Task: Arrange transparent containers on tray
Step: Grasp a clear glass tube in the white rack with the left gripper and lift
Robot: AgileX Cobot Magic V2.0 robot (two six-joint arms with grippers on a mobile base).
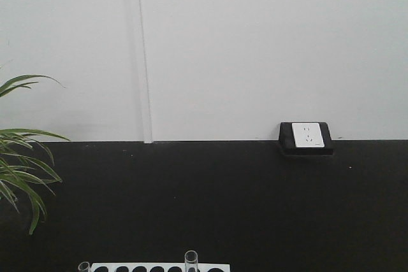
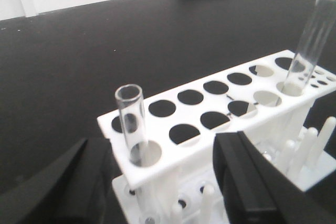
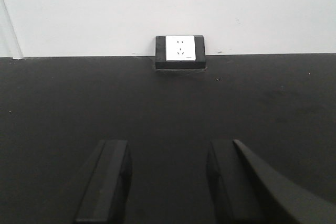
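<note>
Two clear glass test tubes stand upright in a white holed rack (image 2: 220,103): one tube (image 2: 132,124) in the near-left corner hole, another tube (image 2: 310,40) at the far right end. My left gripper (image 2: 163,171) is open, its black fingers either side of the rack's near end, the near tube between them but untouched. In the front view only the rack's top (image 1: 159,267) and the two tube rims (image 1: 190,260) show at the bottom edge. My right gripper (image 3: 168,177) is open over the bare black tabletop, holding nothing. The yellow tray is out of view.
A black tabletop (image 3: 168,103) runs back to a white wall. A black box with a white power socket (image 1: 306,137) sits at the table's far edge. Green plant leaves (image 1: 22,164) reach in from the left. White pegs (image 2: 310,145) stick up at the rack's base.
</note>
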